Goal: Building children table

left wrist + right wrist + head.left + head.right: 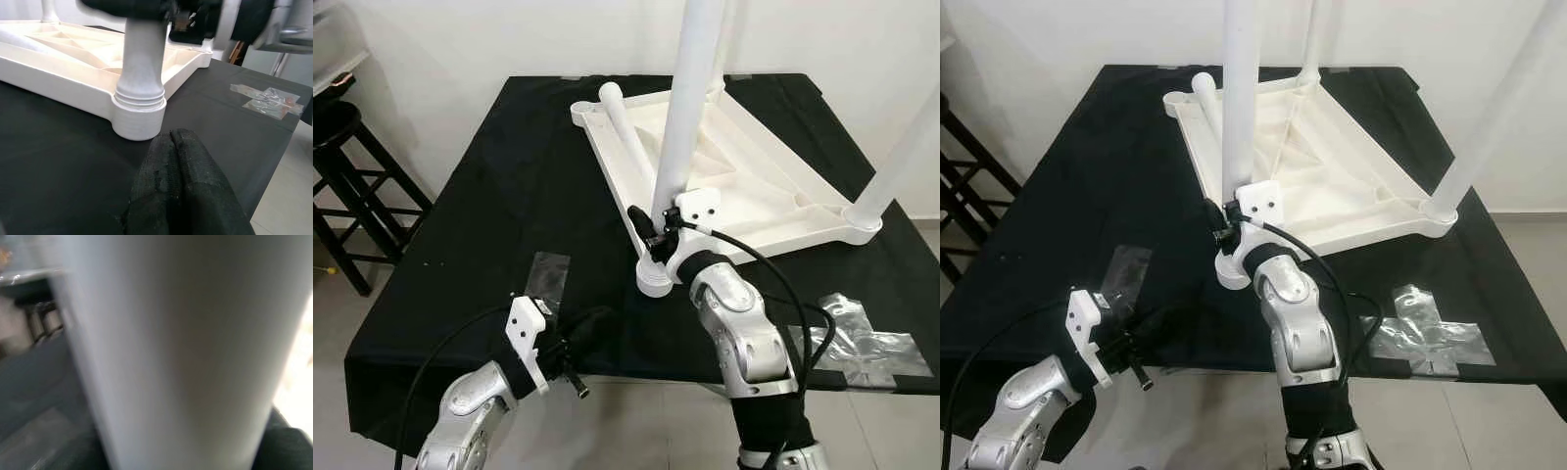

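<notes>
A: From the head — the right gripper is clamped around the upright leg above the near corner socket of the upturned white tabletop.

B: Seating it — I'd judge twisting comes next. Left wrist?

A: The left gripper, fingers pressed together, empty. No writing visible.

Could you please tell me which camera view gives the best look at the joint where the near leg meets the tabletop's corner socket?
The left wrist view: the leg enters its socket close up and unobstructed. In the eye views the right hand and its arm partly cover that socket. The right wrist view gives a blurred close-up of the leg's white side.
</notes>
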Robot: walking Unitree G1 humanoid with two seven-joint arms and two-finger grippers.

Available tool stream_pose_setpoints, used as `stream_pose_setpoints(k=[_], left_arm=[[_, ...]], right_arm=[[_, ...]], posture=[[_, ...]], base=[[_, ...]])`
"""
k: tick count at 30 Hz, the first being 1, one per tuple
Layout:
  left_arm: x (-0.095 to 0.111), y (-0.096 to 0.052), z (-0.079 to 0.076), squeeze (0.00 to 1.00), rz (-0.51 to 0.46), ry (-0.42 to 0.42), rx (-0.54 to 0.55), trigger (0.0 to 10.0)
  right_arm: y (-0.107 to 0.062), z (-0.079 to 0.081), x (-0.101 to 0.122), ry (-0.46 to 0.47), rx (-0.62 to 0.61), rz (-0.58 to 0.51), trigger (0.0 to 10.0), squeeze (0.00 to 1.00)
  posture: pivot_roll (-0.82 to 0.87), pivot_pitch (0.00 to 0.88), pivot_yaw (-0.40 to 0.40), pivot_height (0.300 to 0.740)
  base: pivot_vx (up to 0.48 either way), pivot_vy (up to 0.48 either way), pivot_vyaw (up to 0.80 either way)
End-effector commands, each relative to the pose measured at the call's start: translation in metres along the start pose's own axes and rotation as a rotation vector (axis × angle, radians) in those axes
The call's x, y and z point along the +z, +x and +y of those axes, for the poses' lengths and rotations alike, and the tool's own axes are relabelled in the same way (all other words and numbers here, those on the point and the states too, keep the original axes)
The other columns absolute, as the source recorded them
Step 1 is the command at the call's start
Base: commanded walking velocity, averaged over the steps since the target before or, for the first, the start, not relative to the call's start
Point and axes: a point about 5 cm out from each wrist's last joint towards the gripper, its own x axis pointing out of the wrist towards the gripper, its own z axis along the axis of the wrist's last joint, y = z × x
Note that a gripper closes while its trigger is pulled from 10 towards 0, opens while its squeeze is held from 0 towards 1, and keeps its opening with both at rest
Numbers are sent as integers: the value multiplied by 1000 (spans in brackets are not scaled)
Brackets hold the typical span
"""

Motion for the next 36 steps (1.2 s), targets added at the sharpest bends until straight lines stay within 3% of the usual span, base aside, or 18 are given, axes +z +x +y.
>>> stream_pose_setpoints(k=[1,2,3,4,5,8,14,19,20,21,22,23,24,25,36], left_arm=[[0,-2,0,0,5,-4,0,10000],[-1,-2,0,0,5,-4,0,10000],[-1,-1,0,0,4,-4,1,10000],[-1,-1,0,0,4,-4,1,10000],[-1,-1,0,0,2,-3,3,10000],[-1,-1,0,0,2,-3,3,10000],[-1,0,0,0,3,-1,3,10000],[-2,1,-1,0,7,4,1,10000],[-2,1,-1,0,8,5,0,10000],[-2,1,-1,0,8,5,0,10000],[-2,1,-1,0,9,6,-1,10000],[-3,1,-1,0,9,6,-1,10000],[-3,1,-1,0,9,6,-1,10000],[-3,1,-2,0,10,7,-2,10000],[-2,0,-2,0,4,13,14,10000]], right_arm=[[1,-5,0,31,65,6,10000,1000],[3,-7,6,24,121,-14,10000,1000],[4,-10,15,2,197,-34,10000,914],[4,-10,15,2,197,-34,10000,914],[3,-15,27,-61,337,-54,10000,0],[1,-20,32,-142,441,-52,10000,0],[-3,-28,26,-211,606,20,10000,0],[4,-38,24,-156,715,34,10000,0],[6,-41,26,-135,725,29,9098,0],[6,-41,26,-135,725,29,9098,0],[7,-44,27,-123,731,29,3686,0],[8,-46,27,-115,740,33,2588,0],[8,-46,27,-115,740,33,2588,0],[7,-49,27,-113,755,36,0,0],[-4,-61,0,-66,773,102,0,0]], posture=[[51,132,25,740],[50,132,22,740],[48,131,21,740],[48,131,21,740],[48,130,18,740],[52,128,17,740],[53,126,18,740],[63,121,17,740],[66,118,17,740],[66,118,17,740],[68,117,15,740],[68,117,15,740],[68,117,15,740],[69,116,14,740],[48,120,15,740]], base=[[0,0,0],[0,0,0],[0,0,0],[0,0,0],[0,0,0],[0,0,0],[0,0,0],[0,0,0],[0,0,0],[0,0,0],[0,0,0],[0,0,0],[0,0,0],[0,0,0],[0,0,0]])
